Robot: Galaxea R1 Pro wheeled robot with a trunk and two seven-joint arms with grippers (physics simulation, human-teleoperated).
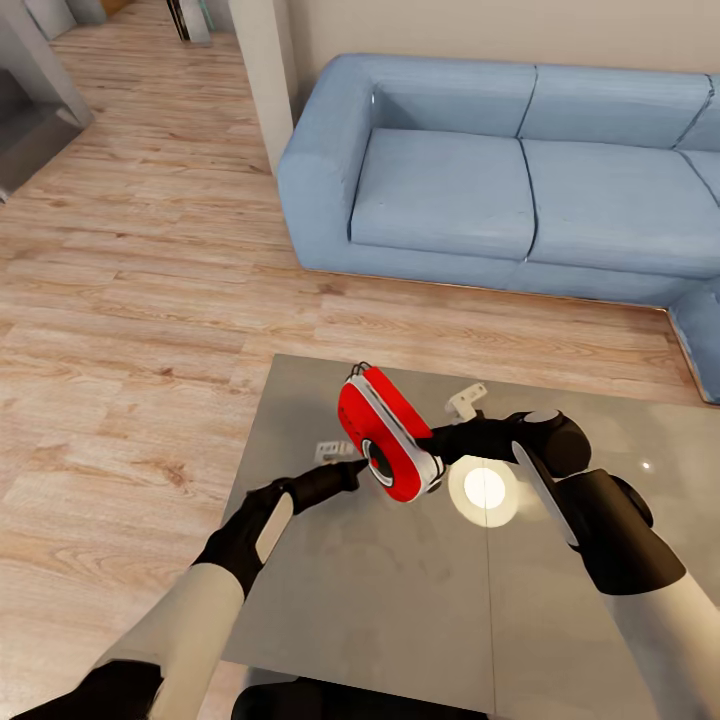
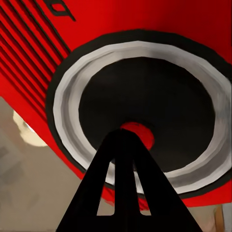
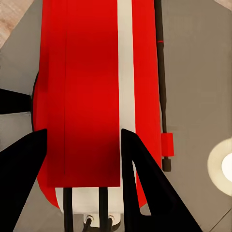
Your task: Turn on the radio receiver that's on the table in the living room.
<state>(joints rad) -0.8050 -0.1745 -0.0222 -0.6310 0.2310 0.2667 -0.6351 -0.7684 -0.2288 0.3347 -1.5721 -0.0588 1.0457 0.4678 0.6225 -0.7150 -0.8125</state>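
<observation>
The right gripper is clamping the radio by its two broad faces and holding it tilted above the table, its fingers closing on either side of the red body, so the radio is hanging clear of the glossy top, not resting on it. Seen from the head, the radio is sitting a little toward 5 o'clock of picture centre, with the right arm reaching in from 4 o'clock and the left arm coming up from 7 o'clock. Holding it aloft this way is turning the round dial toward the left gripper, which is pointing straight at that dial; its fingers are lying together in a narrow wedge with the tip meeting the small red spot at the dial's middle. Judging by this, the left gripper is working as a poker, jaws drawn shut on nothing, while the right is bracing the radio so that a push does not shove it away. A slim black antenna is running along the radio's edge. A bright lamp glare is reflecting on the table at 3 o'clock of the radio, and a blue sofa is standing beyond at 12 o'clock on the wood floor.
</observation>
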